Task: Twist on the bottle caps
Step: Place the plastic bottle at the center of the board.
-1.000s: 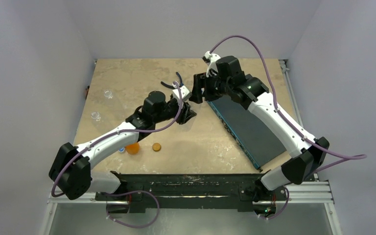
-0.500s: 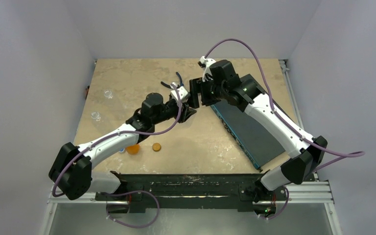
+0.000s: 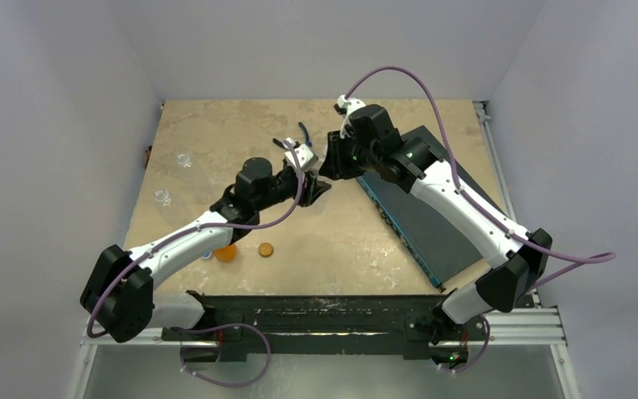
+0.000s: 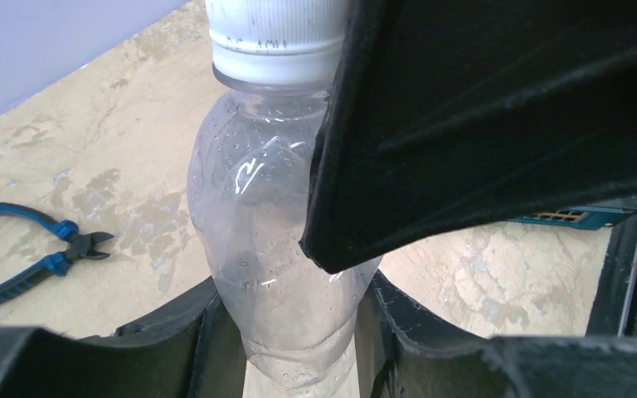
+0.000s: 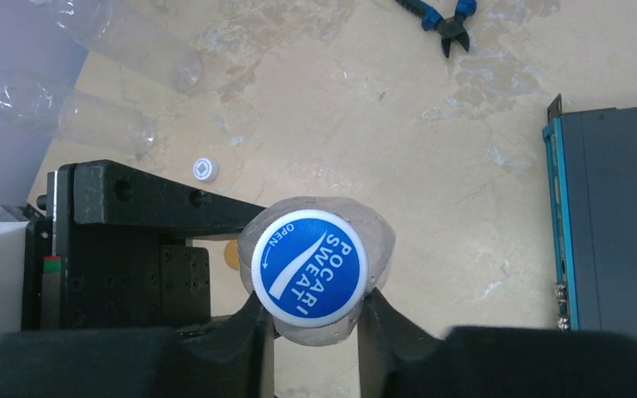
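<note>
The blue cap sits on the clear bottle, held up over the table. The right pincer opened a moment ago and now clamps the cap again, likely for another twist. The left pincer grips the bottle low down.

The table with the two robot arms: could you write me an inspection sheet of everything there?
Surface: beige mottled table.
Job's things: clear bottle with blue cap on its neck; orange bottle, orange-brown cap, white cap and two more clear bottles sit apart.
Clutter: blue-handled pliers; dark slab with teal edge.
Grippers: left gripper clamps the bottle's body; right gripper shut on the blue cap.
Cables: purple cables arch above the table.
Surroundings: plain pale walls; metal rails and a dark beam at the table's edges.
</note>
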Tool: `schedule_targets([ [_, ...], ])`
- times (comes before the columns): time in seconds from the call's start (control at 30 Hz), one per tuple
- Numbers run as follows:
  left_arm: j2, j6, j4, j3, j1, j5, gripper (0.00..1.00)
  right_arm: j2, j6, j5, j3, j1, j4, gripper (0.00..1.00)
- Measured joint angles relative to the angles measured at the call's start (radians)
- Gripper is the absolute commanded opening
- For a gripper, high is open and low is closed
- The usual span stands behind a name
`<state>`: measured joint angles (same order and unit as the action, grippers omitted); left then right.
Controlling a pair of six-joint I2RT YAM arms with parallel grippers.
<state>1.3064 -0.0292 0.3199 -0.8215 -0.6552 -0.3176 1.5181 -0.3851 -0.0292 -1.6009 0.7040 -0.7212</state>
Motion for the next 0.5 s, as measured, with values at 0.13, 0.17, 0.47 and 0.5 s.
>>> schedule_targets([
  [0.13,-0.013,-0.014,-0.005,0.0,0.001,0.034,0.77,-0.001,0.001,0.012,0.001,0.004,0.027,0.07],
  [0.17,-0.017,-0.016,-0.007,-0.002,0.001,0.039,0.83,-0.001,0.001,0.017,0.001,0.004,0.039,0.06],
  [0.47,-0.063,-0.031,-0.083,-0.056,0.014,0.136,0.87,0.015,0.032,0.113,-0.019,0.002,0.128,0.05],
  [0.5,-0.07,-0.031,-0.098,-0.063,0.018,0.16,0.89,0.023,0.037,0.125,-0.025,0.001,0.139,0.05],
])
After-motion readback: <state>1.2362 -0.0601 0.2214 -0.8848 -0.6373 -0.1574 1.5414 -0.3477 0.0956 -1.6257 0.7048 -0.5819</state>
